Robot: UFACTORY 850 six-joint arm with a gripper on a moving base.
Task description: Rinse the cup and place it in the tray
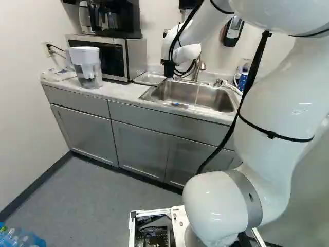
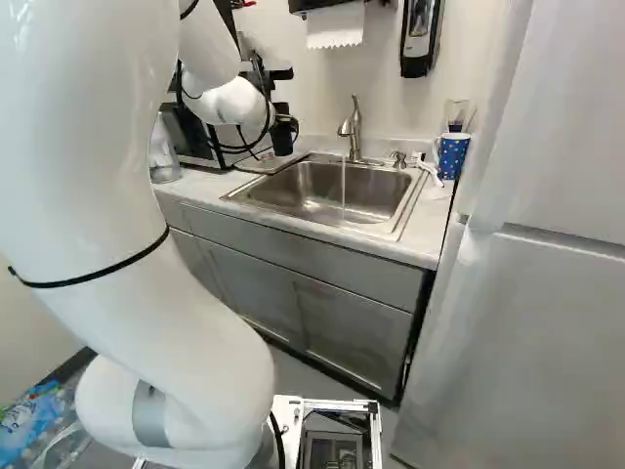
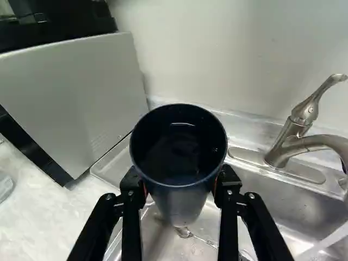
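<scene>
While water [image 2: 343, 186] runs in the sink [image 2: 327, 188], the gripper [image 2: 282, 123] hugs the dark cup [image 2: 283, 143]

Left base view: the gripper is near the left end of the sink, with the cup in its grip. Close to the gripper, on its left, is the flat tray [image 1: 148, 78]. Farther left of it are the microwave [image 1: 132, 56] and, past that, a clear pitcher [image 1: 88, 69] with a white top. On the gripper's right is the tap [image 1: 197, 71].

Right base view: the gripper holds the cup up near the tray and the sink's left end. Water falls from the tap into the sink, to the right of the gripper. Well apart from it, farther right, a blue cup with dots [image 2: 452, 154] stands on the counter [image 2: 430, 217].

Wrist view: the two fingers [image 3: 130, 201] squeeze the dark cup from both sides — it sits right between them, with its round, open top toward the camera. The tray shows past the cup and out to one side — how high the cup is over it, I cannot tell. The tap is ahead of the gripper, off to the other side.
</scene>
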